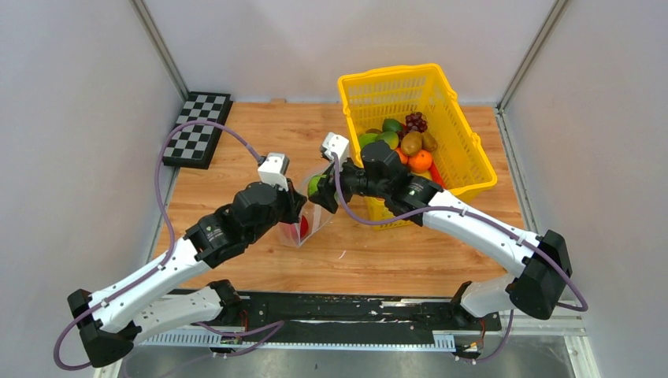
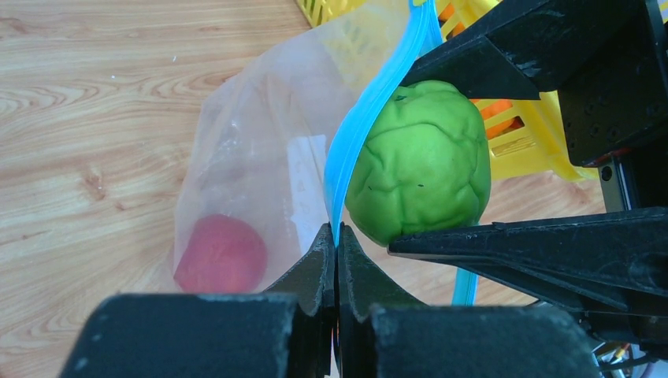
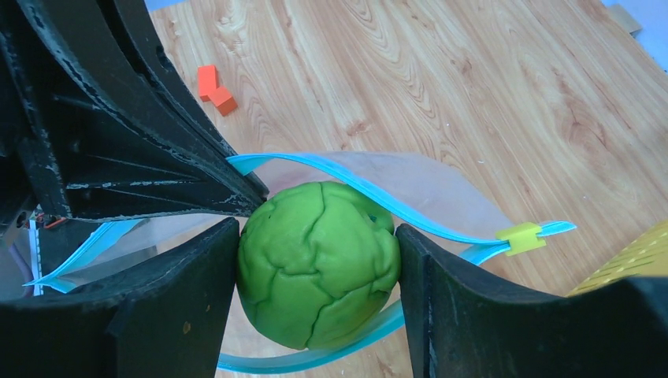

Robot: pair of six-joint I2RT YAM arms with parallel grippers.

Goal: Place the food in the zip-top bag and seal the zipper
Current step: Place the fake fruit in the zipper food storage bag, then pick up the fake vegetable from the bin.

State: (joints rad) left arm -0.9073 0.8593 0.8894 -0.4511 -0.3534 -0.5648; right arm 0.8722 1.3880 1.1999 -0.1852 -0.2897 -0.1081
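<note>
The top view looks down from above the near edge over the wooden tabletop; both close wrist views share a lumpy green ball mid-frame.

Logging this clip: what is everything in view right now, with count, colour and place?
zip-top bag: one, clear, between the two grippers
zipper: one, teal-blue, along the bag's mouth, parted
slider clip: one, yellow, near one end of the zipper
green food ball: one, lumpy, at the bag's mouth
red food: one, inside the bag, low down
basket: one, yellow mesh, far right of the table
fruit: several, mixed colours, in the basket
checkerboard: one, black and white, far left corner
orange block: small, on the table; one or two pieces, cannot tell
table: one, wood
left gripper: black, shut on the zipper
right gripper: black, opening around the green food ball
</note>
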